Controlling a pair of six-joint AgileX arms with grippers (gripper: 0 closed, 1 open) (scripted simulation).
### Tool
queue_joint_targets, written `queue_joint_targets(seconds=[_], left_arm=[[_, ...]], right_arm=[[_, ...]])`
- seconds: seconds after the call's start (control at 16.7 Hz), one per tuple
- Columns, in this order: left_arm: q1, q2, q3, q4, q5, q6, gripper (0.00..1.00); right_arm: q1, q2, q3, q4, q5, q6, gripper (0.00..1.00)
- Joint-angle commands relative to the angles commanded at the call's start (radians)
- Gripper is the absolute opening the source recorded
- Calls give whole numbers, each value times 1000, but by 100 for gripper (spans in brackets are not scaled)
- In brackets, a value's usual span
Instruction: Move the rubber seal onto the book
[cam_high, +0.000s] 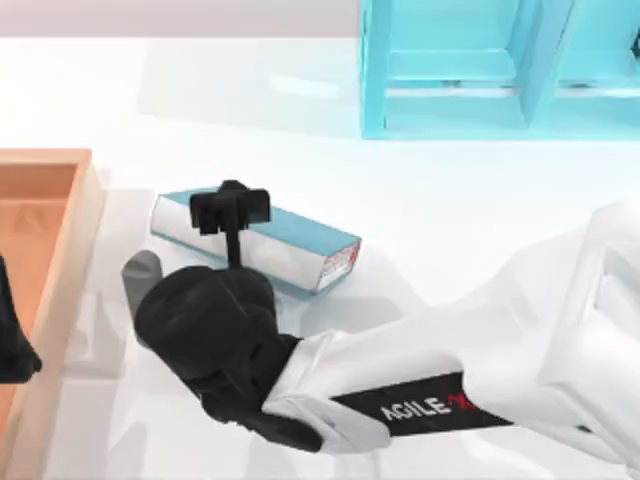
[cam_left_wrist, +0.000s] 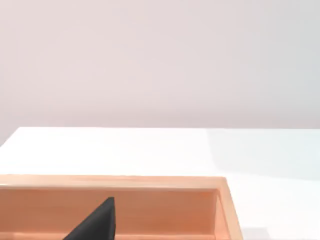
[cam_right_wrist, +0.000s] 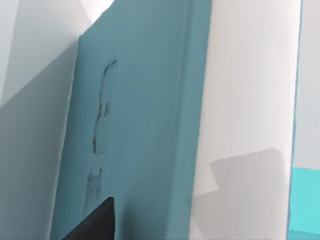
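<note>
The teal-blue book (cam_high: 300, 233) lies flat left of the table's middle, its white page edges toward the front and a small red mark at its right end. My right gripper (cam_high: 231, 207) hangs over the book's left end, with its arm reaching in from the front right. In the right wrist view the book's teal cover (cam_right_wrist: 145, 125) lies close below the camera. The rubber seal is hidden. My left gripper (cam_high: 14, 345) is parked at the left edge, over the wooden tray.
A wooden tray (cam_high: 62, 230) stands along the left side, its rim (cam_left_wrist: 125, 181) showing in the left wrist view. A light-blue shelf unit (cam_high: 450, 70) stands at the back right. My right arm's forearm (cam_high: 420, 400) crosses the front of the table.
</note>
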Motion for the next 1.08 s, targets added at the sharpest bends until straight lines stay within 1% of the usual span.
queue_joint_targets(seconds=[0.18, 0.42, 0.6, 0.72, 0.96, 1.08], left_arm=[[0, 0, 0, 0, 0, 0, 100], [0, 0, 0, 0, 0, 0, 100], [0, 0, 0, 0, 0, 0, 100], [0, 0, 0, 0, 0, 0, 100], [0, 0, 0, 0, 0, 0, 100], [0, 0, 0, 0, 0, 0, 100]], right_arm=[[77, -42, -12, -83, 55, 101, 100], [226, -102, -63, -291, 173, 297, 100], [314, -134, -98, -411, 247, 408, 100], [337, -144, -107, -438, 268, 435, 100], [333, -139, -103, -438, 265, 433, 100], [309, -169, -120, -436, 248, 445, 100]])
